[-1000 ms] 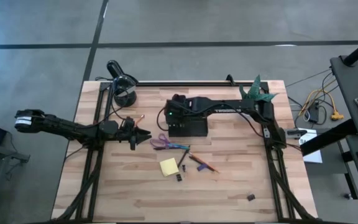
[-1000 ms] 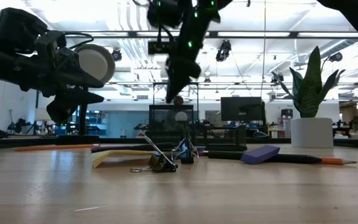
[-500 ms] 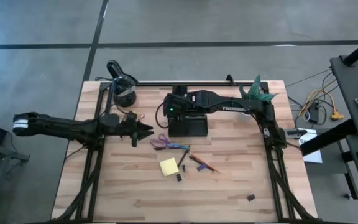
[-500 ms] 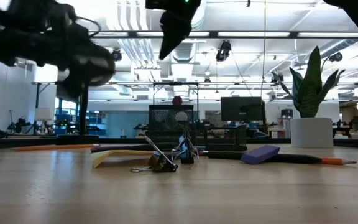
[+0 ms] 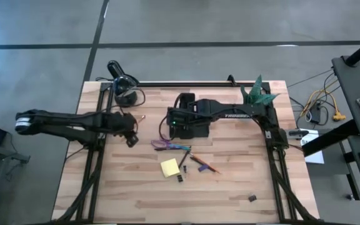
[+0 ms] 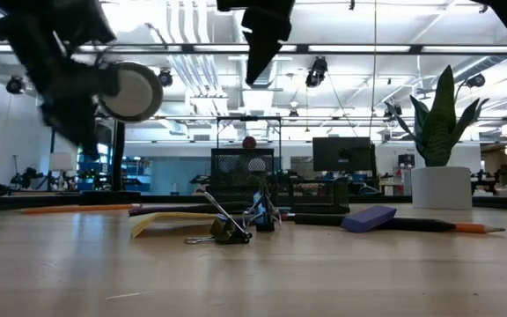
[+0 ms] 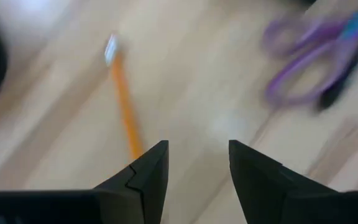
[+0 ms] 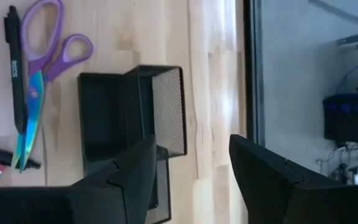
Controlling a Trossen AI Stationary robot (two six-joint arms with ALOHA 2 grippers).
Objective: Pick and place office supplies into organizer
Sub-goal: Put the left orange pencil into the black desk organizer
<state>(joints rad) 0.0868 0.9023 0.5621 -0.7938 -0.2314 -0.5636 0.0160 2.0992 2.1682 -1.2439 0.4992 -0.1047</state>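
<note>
A: Where are the two claws, and is either carrying anything?

B: Neither. The left claw [image 7: 194, 165] hangs above the desk [image 5: 230, 194] with its fingers parted and nothing between them. An orange pencil [image 7: 123, 106] lies on the wood right ahead of it, which I'd judge is its target. The right claw [image 8: 191, 165] is also spread and empty, poised over the organizer [image 8: 132, 118].

A: Why would the right one be parked there with nothing in it?

B: My guess is it has nothing more to do above the box and needs to go back for another item. The organizer [image 5: 189, 125] sits toward the back middle of the desk, within easy reach of both arms.

A: And the supplies?

B: Mostly in a cluster just in front of the organizer: the purple scissors [image 5: 163, 144] with a pen [image 5: 181, 147] beside them, the yellow sticky pad [image 5: 170, 167], and a binder clip [image 6: 223, 231] close by. Another small black clip [image 5: 252, 199] lies well apart, toward the front right.

A: The lamp and plant?

B: The lamp [image 5: 125, 87] and plant [image 5: 259, 92] stand along the back edge, out of the way.
</note>
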